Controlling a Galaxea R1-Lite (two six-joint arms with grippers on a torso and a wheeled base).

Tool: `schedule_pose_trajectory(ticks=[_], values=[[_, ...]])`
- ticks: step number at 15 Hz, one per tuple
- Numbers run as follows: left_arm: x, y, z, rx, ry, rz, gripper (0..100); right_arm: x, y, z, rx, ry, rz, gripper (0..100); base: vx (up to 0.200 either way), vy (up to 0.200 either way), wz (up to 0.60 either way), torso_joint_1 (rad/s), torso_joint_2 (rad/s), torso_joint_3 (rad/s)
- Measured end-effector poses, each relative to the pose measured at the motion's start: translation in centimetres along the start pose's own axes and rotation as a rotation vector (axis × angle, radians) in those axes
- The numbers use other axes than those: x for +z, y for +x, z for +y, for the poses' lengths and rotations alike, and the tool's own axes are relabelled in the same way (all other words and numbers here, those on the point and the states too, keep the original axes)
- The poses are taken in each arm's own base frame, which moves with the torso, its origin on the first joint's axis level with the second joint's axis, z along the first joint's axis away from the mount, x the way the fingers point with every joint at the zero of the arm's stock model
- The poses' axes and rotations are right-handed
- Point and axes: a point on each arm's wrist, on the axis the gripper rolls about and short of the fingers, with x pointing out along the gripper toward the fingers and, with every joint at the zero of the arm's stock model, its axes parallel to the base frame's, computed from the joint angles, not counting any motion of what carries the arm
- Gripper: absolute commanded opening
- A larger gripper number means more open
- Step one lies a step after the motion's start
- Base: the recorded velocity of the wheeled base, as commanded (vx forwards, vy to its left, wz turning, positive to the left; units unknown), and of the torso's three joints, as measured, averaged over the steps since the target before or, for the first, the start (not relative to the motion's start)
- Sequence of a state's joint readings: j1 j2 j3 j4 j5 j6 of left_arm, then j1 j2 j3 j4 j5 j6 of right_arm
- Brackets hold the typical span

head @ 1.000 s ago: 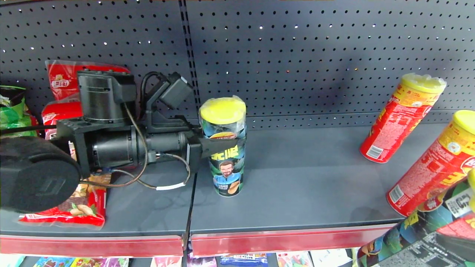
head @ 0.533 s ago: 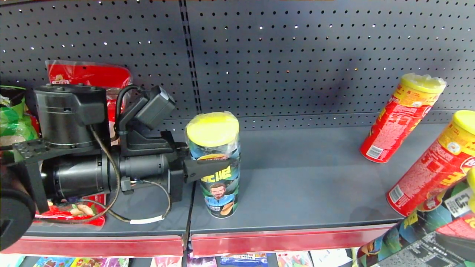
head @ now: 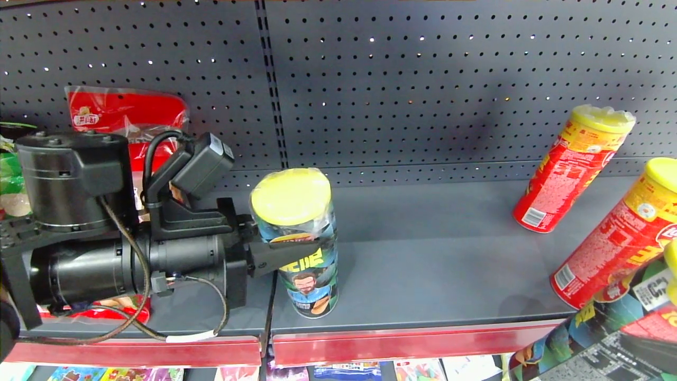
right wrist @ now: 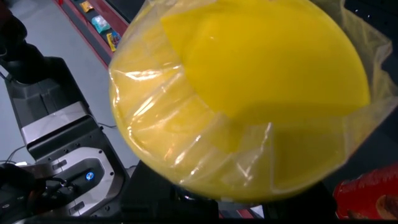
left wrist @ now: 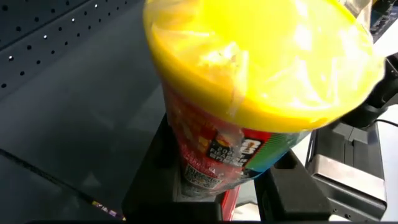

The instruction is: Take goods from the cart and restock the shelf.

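Left gripper, jaws clamped round the yellow-lidded chip can, has carried it left and nearer over the last second, so it is now upright near the front edge of the shelf; placement judged unfinished, release still pending

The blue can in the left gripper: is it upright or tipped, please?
Upright: the blue can has its yellow lid on top, base down.

Other stock nearby
You have red snack bags and a green bag behind the left gripper, colourful packets below it.
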State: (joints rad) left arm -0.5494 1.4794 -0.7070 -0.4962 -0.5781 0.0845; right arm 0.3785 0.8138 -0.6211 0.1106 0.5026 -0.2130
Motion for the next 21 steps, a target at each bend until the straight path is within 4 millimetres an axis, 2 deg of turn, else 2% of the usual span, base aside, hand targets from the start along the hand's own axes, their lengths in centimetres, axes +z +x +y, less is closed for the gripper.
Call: schedule_pose_trajectory(ticks=[13, 14, 17, 21], values=[[0.5, 0.6, -0.3, -0.024, -0.049, -0.004, 0, -0.1, 0.3, -0.1, 0.003, 0.006, 0.010, 0, 0.000, 0.000, 0.00, 0.000, 0.00, 0.000], [0.5, 0.6, -0.3, -0.023, -0.048, -0.005, 100, -0.1, 0.3, -0.1, 0.004, 0.006, 0.010, 0, 0.000, 0.000, 0.00, 0.000, 0.00, 0.000], [0.3, 0.5, -0.3, -0.010, -0.050, -0.002, 100, 0.2, 0.4, -0.3, 0.007, 0.002, 0.008, 0, 0.000, 0.000, 0.00, 0.000, 0.00, 0.000], [-0.9, -0.4, -0.8, 0.026, -0.061, 0.023, 100, 1.8, 1.1, -0.9, 0.007, -0.011, -0.003, 0, 0.000, 0.000, 0.00, 0.000, 0.00, 0.000]])
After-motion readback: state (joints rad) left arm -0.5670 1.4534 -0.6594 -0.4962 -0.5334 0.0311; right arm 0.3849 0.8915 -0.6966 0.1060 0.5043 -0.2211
